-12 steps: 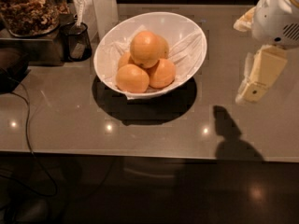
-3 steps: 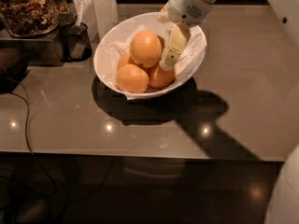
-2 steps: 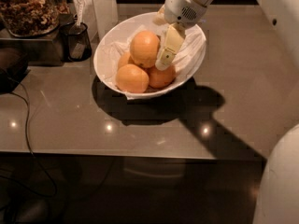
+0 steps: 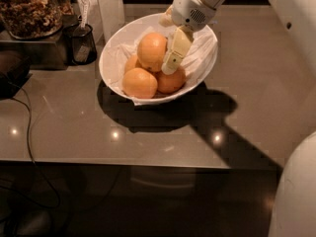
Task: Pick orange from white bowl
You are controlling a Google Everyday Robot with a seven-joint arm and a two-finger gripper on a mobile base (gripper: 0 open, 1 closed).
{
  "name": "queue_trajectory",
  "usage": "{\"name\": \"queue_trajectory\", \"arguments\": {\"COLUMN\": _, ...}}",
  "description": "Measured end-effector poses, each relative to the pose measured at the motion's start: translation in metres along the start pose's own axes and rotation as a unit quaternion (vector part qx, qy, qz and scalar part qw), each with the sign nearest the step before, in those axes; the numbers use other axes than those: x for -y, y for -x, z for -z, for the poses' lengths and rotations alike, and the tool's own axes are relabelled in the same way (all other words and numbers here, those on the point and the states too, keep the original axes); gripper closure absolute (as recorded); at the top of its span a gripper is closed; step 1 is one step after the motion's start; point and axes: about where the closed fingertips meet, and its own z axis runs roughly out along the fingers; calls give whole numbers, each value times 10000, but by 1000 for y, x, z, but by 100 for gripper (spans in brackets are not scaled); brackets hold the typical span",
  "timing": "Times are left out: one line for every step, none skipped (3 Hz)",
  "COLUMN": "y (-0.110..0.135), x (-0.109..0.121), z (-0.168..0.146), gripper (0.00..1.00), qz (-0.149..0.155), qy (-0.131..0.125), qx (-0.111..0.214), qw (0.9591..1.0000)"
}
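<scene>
A mesh cup (image 4: 81, 43) stands upper left of the white bowl (image 4: 104, 58), where smaller oranges (image 4: 139, 83) crowd the top orange (image 4: 150, 51). My arm slants down from the upper edge, with the gripper (image 4: 174, 53) just right of that orange. The gripper is open.

Access: pincer (image 4: 168, 68) sits inside the wide glossy white bowl (image 4: 104, 65), just beside the pale round orange (image 4: 151, 51) on view-left, with a smaller deep-orange fruit (image 4: 173, 81) right below and the bowl's wall to view-right. Open room: grey worktop (image 4: 256, 83) right of and in front of the bowl. Obstacles at far left: small black mesh cup (image 4: 81, 43), glass jar of nuts (image 4: 29, 9).
</scene>
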Motion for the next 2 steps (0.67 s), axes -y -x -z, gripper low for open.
{"name": "queue_trajectory", "arguments": {"y": 3, "x": 6, "z": -12, "gripper": 0, "qz": -32, "qy": 65, "qx": 349, "qw": 9994}}
{"name": "queue_trajectory", "arguments": {"y": 9, "x": 8, "z": -19, "gripper": 0, "qz": -37, "qy": 115, "qx": 573, "qw": 9983}}
